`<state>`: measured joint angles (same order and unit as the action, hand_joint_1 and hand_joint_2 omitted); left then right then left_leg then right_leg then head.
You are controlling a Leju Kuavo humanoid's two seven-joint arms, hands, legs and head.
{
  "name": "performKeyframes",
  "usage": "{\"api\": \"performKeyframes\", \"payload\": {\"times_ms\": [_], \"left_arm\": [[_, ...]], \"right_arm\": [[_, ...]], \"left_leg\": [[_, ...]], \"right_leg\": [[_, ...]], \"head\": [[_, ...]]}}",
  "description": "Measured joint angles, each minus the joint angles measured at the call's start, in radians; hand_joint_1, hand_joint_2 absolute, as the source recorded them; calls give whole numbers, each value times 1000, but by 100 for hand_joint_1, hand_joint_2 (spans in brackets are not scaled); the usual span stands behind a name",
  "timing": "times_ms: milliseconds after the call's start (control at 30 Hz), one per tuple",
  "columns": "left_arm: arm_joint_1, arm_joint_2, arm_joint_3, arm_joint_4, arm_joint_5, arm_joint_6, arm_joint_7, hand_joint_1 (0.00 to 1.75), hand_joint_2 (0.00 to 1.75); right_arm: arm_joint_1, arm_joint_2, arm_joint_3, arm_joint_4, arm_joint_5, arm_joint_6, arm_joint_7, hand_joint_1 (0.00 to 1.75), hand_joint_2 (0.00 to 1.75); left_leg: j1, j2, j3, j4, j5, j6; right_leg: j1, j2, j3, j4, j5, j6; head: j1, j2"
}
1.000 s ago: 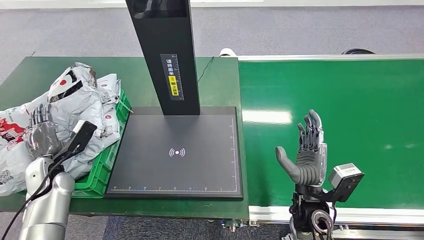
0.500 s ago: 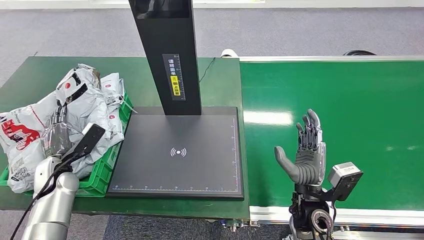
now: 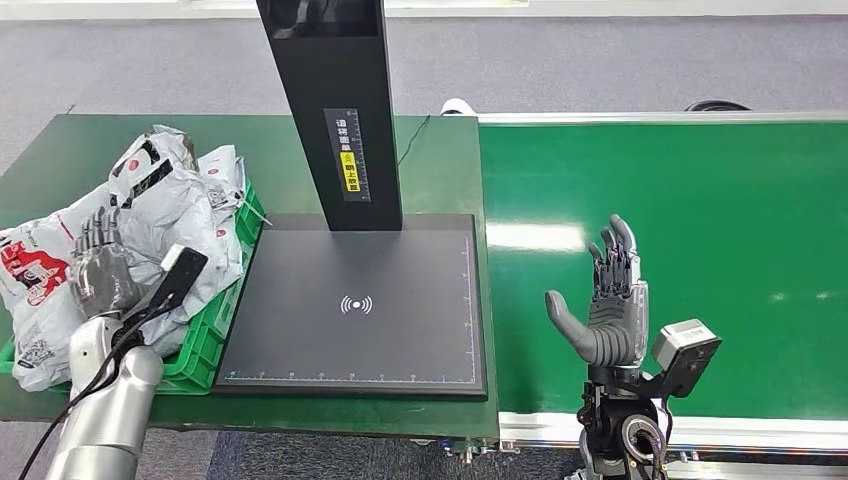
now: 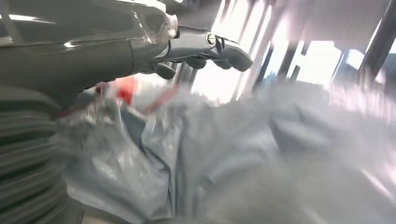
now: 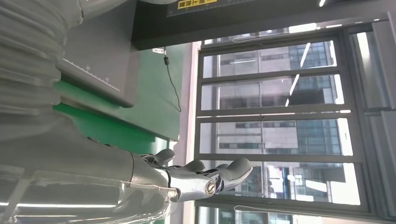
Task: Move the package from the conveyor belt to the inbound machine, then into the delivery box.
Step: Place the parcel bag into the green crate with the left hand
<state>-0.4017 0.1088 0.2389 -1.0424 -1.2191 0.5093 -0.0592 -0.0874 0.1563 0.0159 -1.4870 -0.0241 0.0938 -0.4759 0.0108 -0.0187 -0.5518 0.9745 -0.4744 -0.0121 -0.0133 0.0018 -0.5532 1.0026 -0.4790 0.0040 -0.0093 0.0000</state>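
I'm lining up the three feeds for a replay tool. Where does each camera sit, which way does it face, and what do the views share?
Head view: high on the body, looking forward and down at the scanner platform, green conveyor belt and green crate of grey packages; both arms show.
Left wrist view: behind the left hand, close over the blurred packages.
Right wrist view: behind the open right hand, facing past the scanner platform toward windows.
Shared: both wrist views overlap the head view: the packages with the left hand, the platform with the right hand.

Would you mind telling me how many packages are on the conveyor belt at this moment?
0. The conveyor belt carries no package; the right hand hovers open above it. Grey packages are heaped in the green crate beside the scanner platform.
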Motion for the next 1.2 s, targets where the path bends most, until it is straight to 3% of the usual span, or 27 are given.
{"api": "performKeyframes", "payload": {"times_ms": [100, 200, 333, 467, 667, 800, 933, 967, 1067, 1100, 1167, 1200], "left_arm": [[26, -4, 4, -59, 62, 124, -91, 0, 0], [49, -19, 20, -128, 102, 172, -199, 0, 0], [64, -52, 59, -207, 124, 173, -305, 0, 0], [78, -78, 80, -265, 166, 173, -340, 0, 0], [119, -90, 47, -343, 474, 144, -425, 0, 0], [136, -94, 25, -373, 509, 135, -440, 0, 0], [154, -98, 0, -408, 662, 47, -511, 0, 0], [164, -100, -11, -425, 730, 6, -538, 0, 44], [205, -118, -61, -496, 931, -139, -593, 0, 44], [223, -126, -83, -522, 976, -184, -599, 0, 0], [259, -138, -133, -567, 1028, -261, -604, 0, 0], [276, -142, -159, -582, 1048, -300, -603, 0, 44]], "right_arm": [[0, 0, 7, 0, -5, -5, 2, 0, 175], [-1, -1, 16, 0, -14, -16, 1, 0, 175], [-2, -2, 27, 0, -23, -26, -4, 0, 175], [-2, -3, 34, 2, -25, -30, -7, 0, 175], [-5, -3, 39, 4, -25, -31, -8, 0, 175], [-11, -4, 40, 8, -25, -31, -8, 0, 175], [-18, -7, 41, 14, -25, -31, -16, 0, 175], [-22, -8, 43, 17, -25, -31, -19, 0, 175], [-38, -11, 51, 27, -26, -24, -20, 0, 175], [-43, -12, 55, 33, -26, -21, -16, 0, 175], [-50, -13, 64, 45, -25, -19, -7, 0, 175], [-52, -14, 67, 50, -25, -19, -1, 0, 175]], "left_leg": [[0, 1, -2, 0, 0, 0], [0, 1, -4, 0, 0, 0], [0, 2, -5, 0, 0, 0], [0, 2, -5, 0, 0, 0], [0, 1, -5, 0, 0, 0], [0, 2, -5, 0, 0, 0], [0, 2, -5, 0, 0, 0], [0, 2, -5, 0, 0, 0], [0, 2, -5, 0, -1, 0], [0, 2, -5, 0, -1, 0], [0, 2, -5, 0, -1, 0], [0, 2, -5, 0, -1, 0]], "right_leg": [[0, 1, -2, 0, 0, 0], [0, 1, -4, 0, 0, 0], [0, 1, -5, 0, 0, 0], [0, 2, -5, 0, 0, 0], [0, 2, -5, 0, 0, 0], [0, 2, -5, 0, 0, 0], [0, 2, -5, 0, 0, 0], [0, 2, -5, 0, 0, 0], [0, 2, -6, 0, 0, 0], [0, 2, -6, 0, 0, 0], [0, 2, -6, 0, 0, 0], [0, 2, -6, 0, 0, 0]], "head": [[0, 0], [0, 0], [0, 0], [0, 0], [0, 0], [0, 0], [0, 0], [0, 0], [0, 0], [0, 0], [0, 0], [0, 0]]}}
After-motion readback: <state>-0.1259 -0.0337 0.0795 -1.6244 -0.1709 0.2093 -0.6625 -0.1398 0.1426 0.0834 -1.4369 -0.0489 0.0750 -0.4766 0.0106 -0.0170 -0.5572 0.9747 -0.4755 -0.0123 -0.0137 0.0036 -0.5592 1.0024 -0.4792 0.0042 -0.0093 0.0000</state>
